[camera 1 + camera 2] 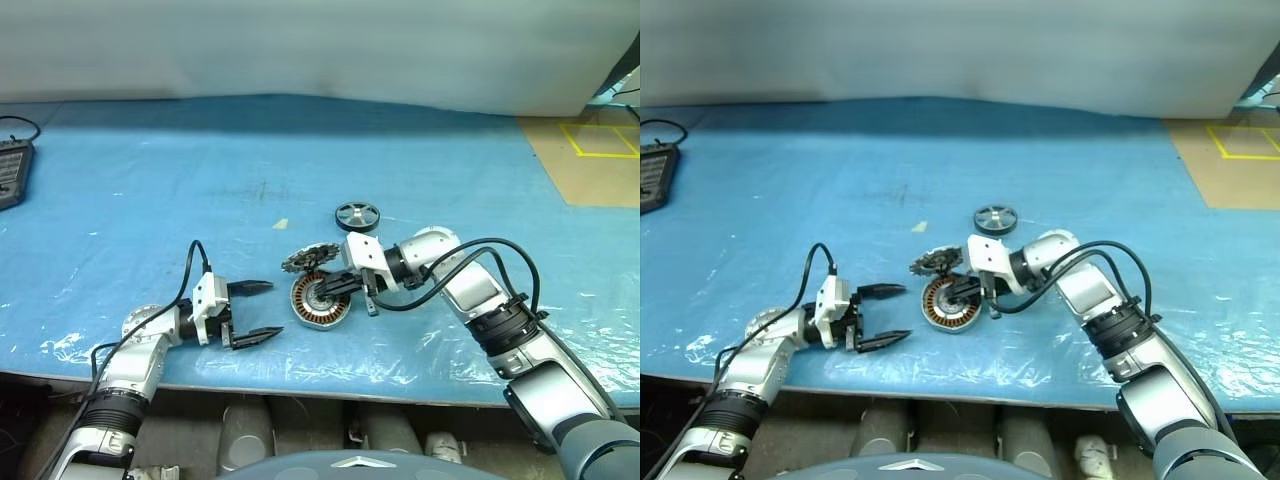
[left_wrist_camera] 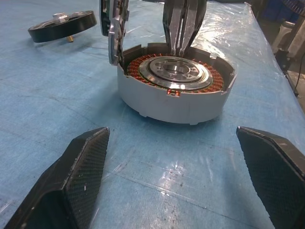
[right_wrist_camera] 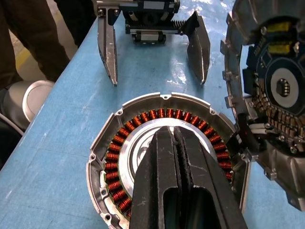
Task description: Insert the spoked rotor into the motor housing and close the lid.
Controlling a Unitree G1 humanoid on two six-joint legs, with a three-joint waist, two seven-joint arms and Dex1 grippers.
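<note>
While lid (image 3: pixel 267 90) stands open, no legible writing — rotor (image 1: pixel 357 215) apart.

The light is bright and even, coming from above me. The plastic film on the tabletop (image 1: pixel 150 200) gives white glare near its front edge. Shadows are short and soft. In my left wrist view my fingers (image 2: pixel 71 181) look slightly blurred.

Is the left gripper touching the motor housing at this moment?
Apart. In the left wrist view, bare blue table separates the open left gripper from the motor housing.
</note>
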